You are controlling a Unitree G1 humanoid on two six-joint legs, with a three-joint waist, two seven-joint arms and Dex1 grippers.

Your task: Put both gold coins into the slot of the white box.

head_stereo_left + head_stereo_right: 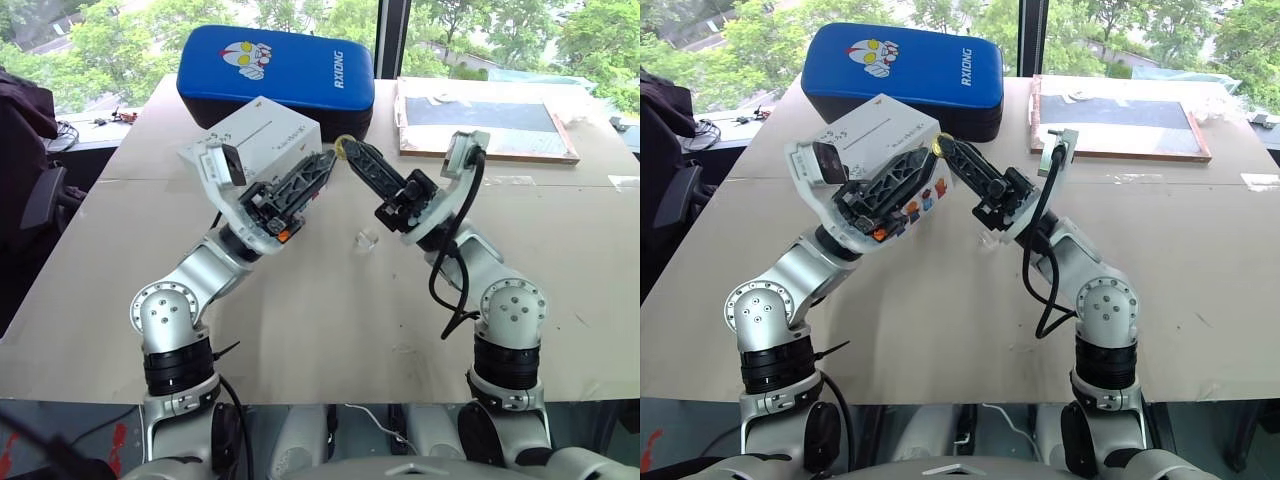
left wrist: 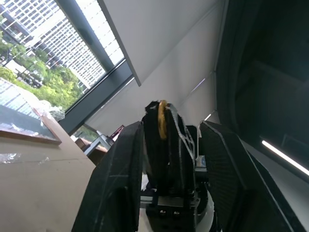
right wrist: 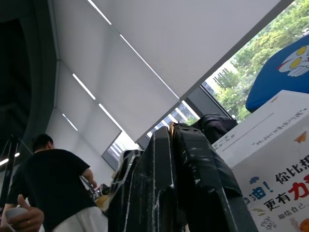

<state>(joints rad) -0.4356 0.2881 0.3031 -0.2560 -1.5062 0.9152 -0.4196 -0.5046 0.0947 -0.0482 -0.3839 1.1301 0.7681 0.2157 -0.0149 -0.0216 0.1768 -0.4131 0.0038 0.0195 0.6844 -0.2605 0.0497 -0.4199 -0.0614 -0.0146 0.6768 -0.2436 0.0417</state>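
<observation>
A white cardboard box [image 1: 262,140], printed with cartoon figures and lettering, sits on the pale wooden table [image 1: 330,320] at far left of centre, a thin dark slot [image 1: 268,127] cut in its top face. The left gripper [image 1: 318,170], raised in front of the box, has its ribbed black fingers [image 2: 116,183] parted with nothing between them. Tip to tip with it, the right gripper [image 1: 349,150] pinches a small shiny gold coin [image 1: 344,147] on edge, just right of the box. A small clear plastic piece [image 1: 366,239] lies nearer. Beyond, a glossy blue padded case [image 1: 275,75]; far right, a flat wooden frame [image 1: 485,118].
</observation>
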